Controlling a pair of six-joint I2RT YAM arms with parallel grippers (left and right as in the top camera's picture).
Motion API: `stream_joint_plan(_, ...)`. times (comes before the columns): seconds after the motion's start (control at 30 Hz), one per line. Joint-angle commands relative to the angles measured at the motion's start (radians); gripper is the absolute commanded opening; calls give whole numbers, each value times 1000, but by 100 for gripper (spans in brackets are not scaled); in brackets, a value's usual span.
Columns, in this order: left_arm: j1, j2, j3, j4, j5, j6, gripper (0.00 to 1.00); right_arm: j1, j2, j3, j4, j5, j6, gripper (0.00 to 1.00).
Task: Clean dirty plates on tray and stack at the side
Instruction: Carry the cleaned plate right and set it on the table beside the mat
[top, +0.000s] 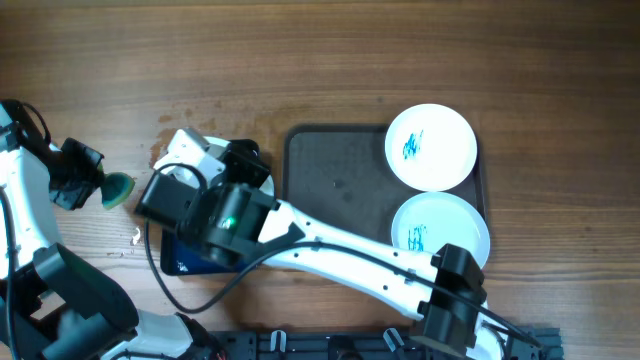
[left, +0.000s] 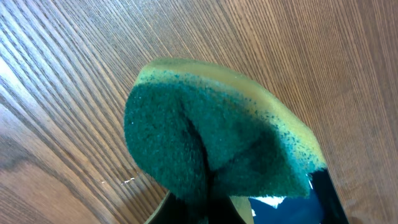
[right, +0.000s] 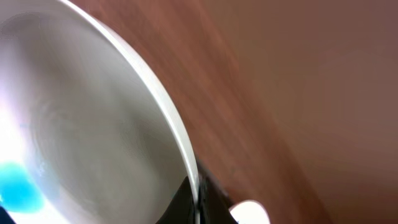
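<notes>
Sponge (left: 217, 149) pinched in my left fingers (top: 100, 189), plate (right: 93, 137) rim clamped in my right fingers (right: 195, 200); hard scrubbing could lever it loose.

The overhead camera looks straight down from well above the brown wooden table (top: 320, 60), with both arms in frame. The left wrist camera faces down, very close on the green-and-yellow scouring sponge (left: 217, 143) in the left gripper (top: 103, 188); overhead shares that sponge. The right wrist camera, blurred by nearness, skims the white round plate (right: 93, 124) at the right gripper (right: 198, 205).
</notes>
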Motion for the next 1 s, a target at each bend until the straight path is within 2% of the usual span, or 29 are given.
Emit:
stream_joint_plan(0.0, 8, 0, 20, -1, 19, 8, 4, 42, 2, 29, 63, 162, -97, 4)
stream_joint_plan(0.13, 8, 0, 20, 0, 20, 8, 4, 71, 2, 29, 145, 238, -193, 4)
stream_joint_plan(0.53, 8, 0, 20, 0, 20, 8, 4, 74, 2, 29, 241, 312, -303, 4)
stream_joint_plan(0.63, 8, 0, 20, 0, 20, 8, 4, 74, 2, 29, 339, 350, -425, 4)
stream_joint_plan(0.7, 8, 0, 20, 0, 20, 8, 4, 79, 2, 29, 375, 357, -453, 4)
stream_joint_plan(0.83, 8, 0, 20, 0, 20, 8, 4, 80, 2, 29, 393, 357, -475, 4)
stream_joint_plan(0.97, 8, 0, 20, -3, 20, 8, 4, 80, 2, 27, 385, 289, -435, 4)
